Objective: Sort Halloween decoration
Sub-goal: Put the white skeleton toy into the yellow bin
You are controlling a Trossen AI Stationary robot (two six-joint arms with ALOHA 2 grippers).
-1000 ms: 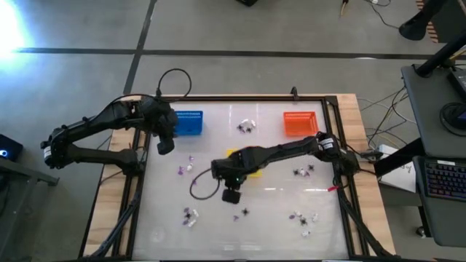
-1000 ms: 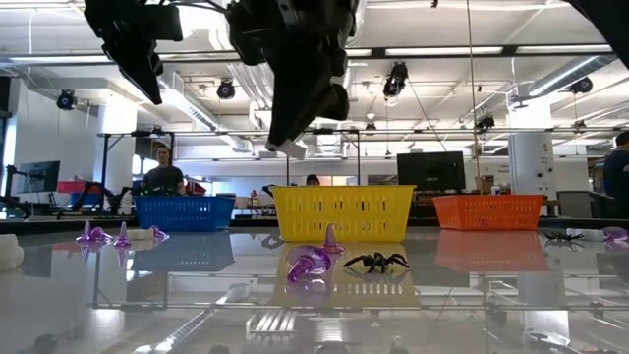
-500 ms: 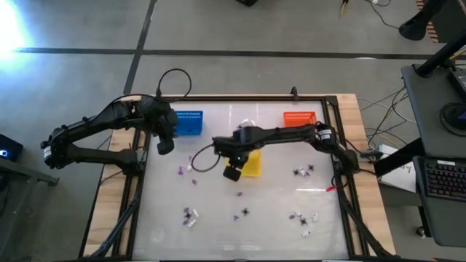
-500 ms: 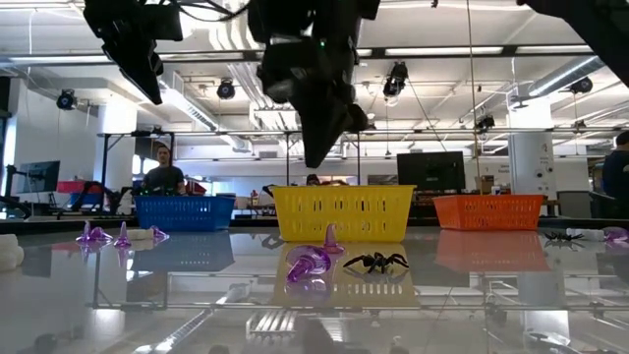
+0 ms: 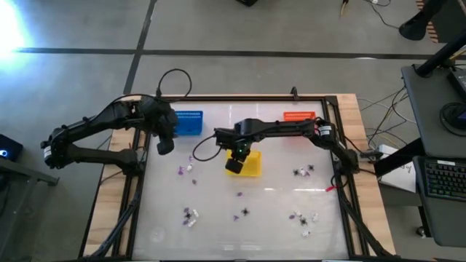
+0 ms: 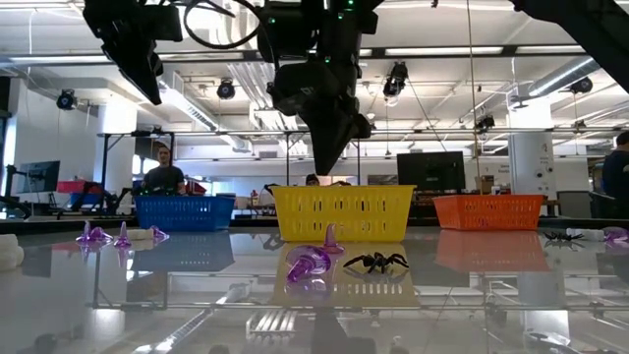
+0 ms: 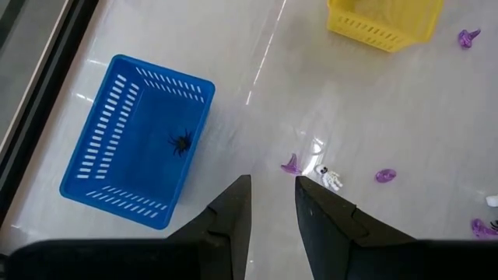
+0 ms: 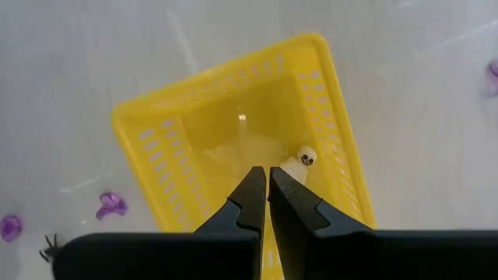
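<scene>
My right gripper point(image 5: 234, 164) hangs fingers-down just above the yellow basket point(image 5: 251, 166), shut, with a small white ghost-like trinket point(image 8: 299, 161) at its tips. My left gripper point(image 5: 166, 145) waits high beside the blue basket point(image 5: 188, 122), open, nothing between its fingers point(image 7: 272, 194). A black spider point(image 7: 181, 142) lies in the blue basket. Purple, black and white trinkets lie scattered on the table point(image 5: 188, 167) point(image 5: 191, 215) point(image 5: 302, 172). The low view shows a purple one point(image 6: 308, 265) and a black spider point(image 6: 376, 262) up close. My right gripper pinches the white trinket at its fingertips point(image 8: 274, 180), coming from above and pointing down. The trinket's head point(image 8: 306, 157) sticks out to one side of the tips, over the inside of the yellow basket. The fingers hide the pinched part.
An orange basket point(image 5: 299, 116) stands at the far right, partly under my right arm. More trinkets lie at the near right point(image 5: 303, 218) and near middle point(image 5: 241, 212). A black frame point(image 5: 342, 175) borders the table. A person point(image 6: 162, 169) shows in the room beyond.
My right gripper has moved toward the table's far edge, from over the table's middle to above the yellow basket, rolling a little and staying shut with the white trinket. The baskets and the loose trinkets have kept their places.
</scene>
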